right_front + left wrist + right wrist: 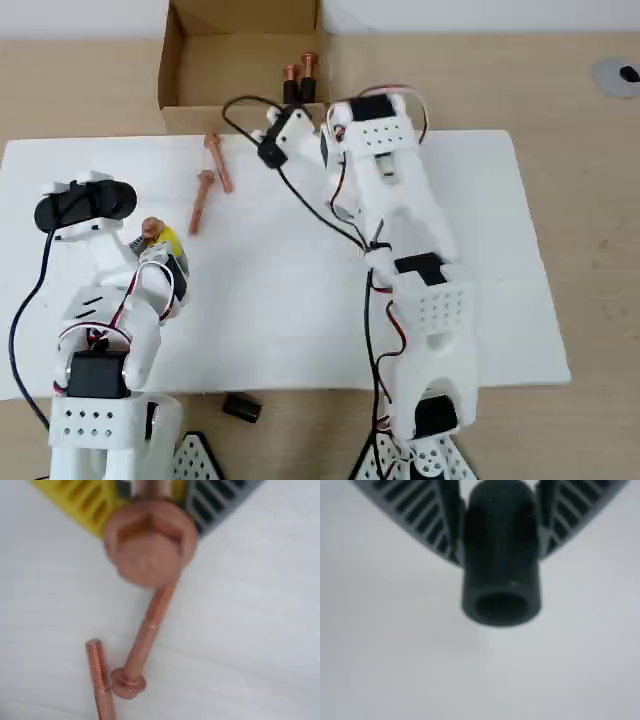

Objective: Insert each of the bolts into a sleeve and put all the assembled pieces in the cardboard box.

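White mat (500,300) on a wood table (590,200).

Held bolt (150,545) is clamped in the left gripper (158,238), over the mat's left part. Its head faces the wrist camera and the shank is hidden behind it, so grip depth cannot be judged. Held sleeve (500,580) is pinched in the right gripper (500,525) above bare mat, its open bore towards the camera. The two grippers are seen well apart in the high view, with mating not yet begun.

Two loose bolts (218,162) (200,202) lie on the mat between the grippers, just beside each other. Two assembled pieces (300,82) are already in the box (172,70), at the corner near the right gripper. A spare sleeve (241,407) lies off the mat on the wood, between the arm bases.

Risks, as judged:
- Axis mismatch at insertion: the thread would catch on the sleeve rim and the bolt could be levered out of the fingers.
- A shallow hold on the bolt would let it twist under side load.
- The loose bolts sit on the likely meeting path, so they could be swept or rolled by either gripper.
- The right arm's cable (250,105) loops near the box edge and could snag during drop-off.
- The spare sleeve is close to the bases, so an awkward reach is expected.
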Controlling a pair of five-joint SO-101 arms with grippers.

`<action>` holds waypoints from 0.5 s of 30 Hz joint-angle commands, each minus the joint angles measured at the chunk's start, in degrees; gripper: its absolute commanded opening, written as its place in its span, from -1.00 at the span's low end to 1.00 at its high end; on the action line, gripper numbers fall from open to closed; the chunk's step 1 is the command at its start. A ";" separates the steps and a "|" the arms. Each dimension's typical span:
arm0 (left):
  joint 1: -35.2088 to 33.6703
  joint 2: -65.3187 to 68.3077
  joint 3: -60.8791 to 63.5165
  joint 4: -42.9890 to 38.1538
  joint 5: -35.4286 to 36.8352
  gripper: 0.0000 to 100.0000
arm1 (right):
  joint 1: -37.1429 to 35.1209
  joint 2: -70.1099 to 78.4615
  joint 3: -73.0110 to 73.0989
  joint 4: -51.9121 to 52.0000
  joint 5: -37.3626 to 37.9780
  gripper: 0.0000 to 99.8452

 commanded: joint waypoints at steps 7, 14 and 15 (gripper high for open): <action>0.53 -0.92 -2.37 0.09 -0.35 -0.99 | 2.15 -7.25 -18.42 5.80 -4.66 -0.97; 0.53 -0.92 -2.81 0.09 -0.26 -0.99 | -1.89 -30.02 -17.19 5.71 -12.04 -0.97; 0.53 -0.92 -3.16 0.09 -0.26 -0.99 | -2.95 -34.33 -15.78 5.71 -13.01 -0.97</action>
